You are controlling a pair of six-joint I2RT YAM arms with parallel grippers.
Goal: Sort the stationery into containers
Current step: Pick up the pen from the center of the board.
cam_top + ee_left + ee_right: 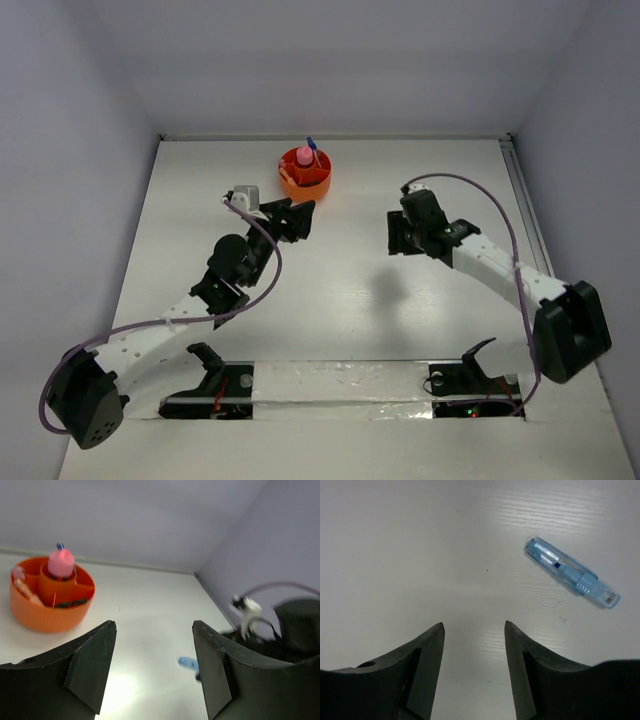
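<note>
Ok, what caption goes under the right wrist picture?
Open right gripper over the white table, blue tube lying loose beyond its fingers.

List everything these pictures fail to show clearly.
- Left wrist view: the blue tube is blurred, one end behind a finger of the left pincer; the orange tub's wall hides its compartment floors.
- Top view: tub contents too small to identify; the tube does not show, likely under the right arm.
- Right wrist view: the tube's label is too small to read.

L end effector [154,629] & R end effector [474,628]: both jaws parted, nothing btwn.
</note>
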